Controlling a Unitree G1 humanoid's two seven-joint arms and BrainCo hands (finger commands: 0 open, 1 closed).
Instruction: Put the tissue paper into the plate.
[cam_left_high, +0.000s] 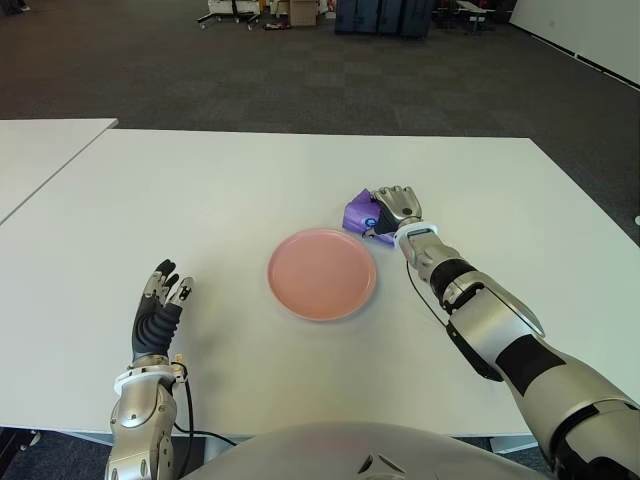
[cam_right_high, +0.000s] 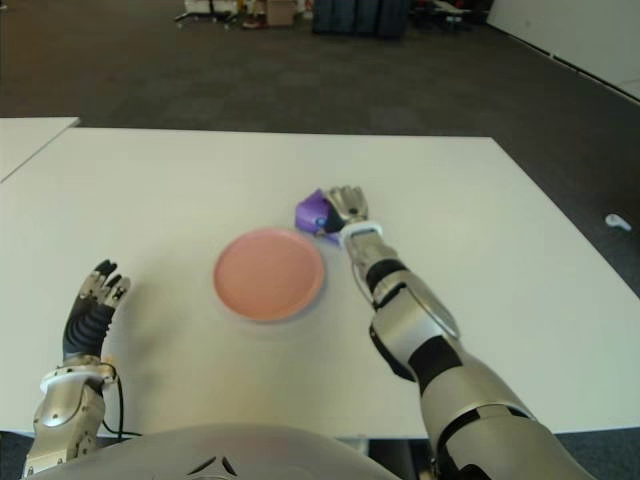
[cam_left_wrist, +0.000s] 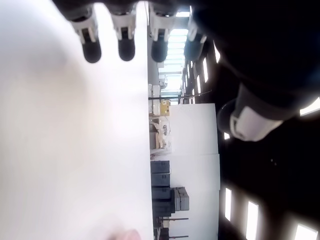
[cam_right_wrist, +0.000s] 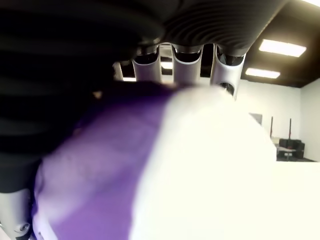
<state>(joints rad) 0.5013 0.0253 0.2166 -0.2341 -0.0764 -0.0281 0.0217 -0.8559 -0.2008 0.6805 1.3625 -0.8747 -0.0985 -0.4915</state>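
White table (cam_left_high: 200, 200), dark carpet behind. Your right hand (cam_left_high: 397, 212) sits on purple tissue pack (cam_left_high: 359, 211), fingers (cam_right_wrist: 186, 65) curled around it, just beside pink plate (cam_left_high: 322, 273), far-right of rim. Left hand (cam_left_high: 160, 305) idle left of plate, fingers straight, holding nothing.

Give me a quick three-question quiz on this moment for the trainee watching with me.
1. True or false: the tissue pack already lies in the pink plate.
2. Which hand is on the tissue pack? A) left hand B) right hand C) neither
3. Fill in: the left hand shows to the ___ of the plate, fingers spread, holding nothing.

Key:
1. False; it is beside the plate's far right edge, on the white table.
2. B; the right hand curls over it.
3. left
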